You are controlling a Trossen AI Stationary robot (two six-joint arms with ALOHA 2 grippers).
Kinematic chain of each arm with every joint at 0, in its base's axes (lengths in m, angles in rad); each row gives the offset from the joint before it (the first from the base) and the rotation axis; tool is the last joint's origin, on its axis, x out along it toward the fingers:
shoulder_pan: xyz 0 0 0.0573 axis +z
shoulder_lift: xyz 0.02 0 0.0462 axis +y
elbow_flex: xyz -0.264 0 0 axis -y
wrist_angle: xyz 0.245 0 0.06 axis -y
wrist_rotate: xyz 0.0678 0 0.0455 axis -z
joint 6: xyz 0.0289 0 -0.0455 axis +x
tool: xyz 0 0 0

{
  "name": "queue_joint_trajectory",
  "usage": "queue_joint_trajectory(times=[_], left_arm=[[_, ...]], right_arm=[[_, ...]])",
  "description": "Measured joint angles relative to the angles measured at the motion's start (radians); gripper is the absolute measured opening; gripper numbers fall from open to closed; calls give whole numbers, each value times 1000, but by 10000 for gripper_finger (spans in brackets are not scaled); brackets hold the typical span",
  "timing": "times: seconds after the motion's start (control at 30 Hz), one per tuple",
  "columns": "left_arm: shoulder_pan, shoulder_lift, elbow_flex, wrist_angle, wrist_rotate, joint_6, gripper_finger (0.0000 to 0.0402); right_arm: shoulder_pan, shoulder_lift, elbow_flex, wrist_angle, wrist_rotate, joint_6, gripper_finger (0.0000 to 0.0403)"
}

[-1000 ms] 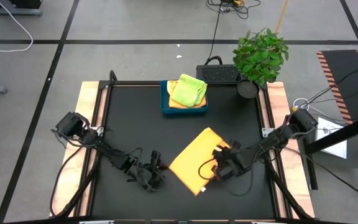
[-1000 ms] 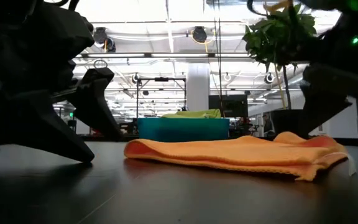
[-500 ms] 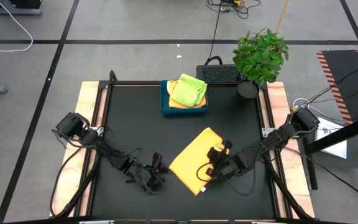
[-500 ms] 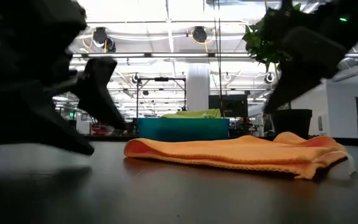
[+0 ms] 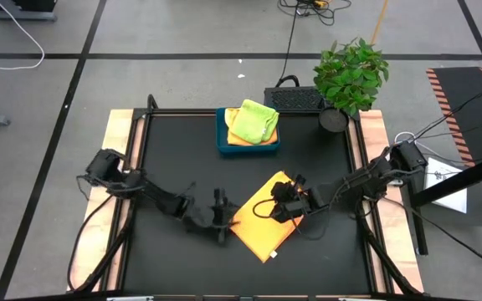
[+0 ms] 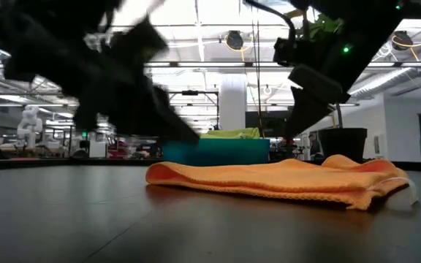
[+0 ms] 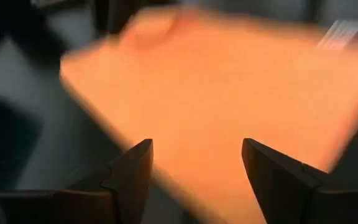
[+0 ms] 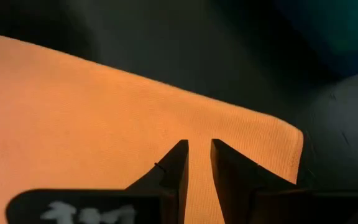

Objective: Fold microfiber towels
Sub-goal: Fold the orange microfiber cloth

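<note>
Orange towel flat on counter. Left pincer spread wide at its left edge; right pincer nearly pressed together above its right part, pinching nothing. Both arms stretched low, inward.

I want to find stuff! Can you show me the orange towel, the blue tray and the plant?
orange towel (image 5: 262,219), high view, middle of the flat cloth
blue tray (image 5: 247,148), high view, front wall
plant (image 5: 351,72), high view, leaves
</note>
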Motion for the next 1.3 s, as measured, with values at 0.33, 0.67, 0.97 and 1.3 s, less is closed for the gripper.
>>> queue_joint_trajectory(times=[0.33,0.67,0.97,1.3], left_arm=[[31,129,97,-103,55,74,110],[35,133,108,-186,55,46,18],[35,133,107,-199,55,34,7],[35,133,106,-195,55,35,7]], right_arm=[[-29,0,0,-91,-122,5,61],[-15,0,-1,-347,-215,137,61],[61,0,-1,-602,-363,297,61],[204,0,-1,-642,-448,406,61]])
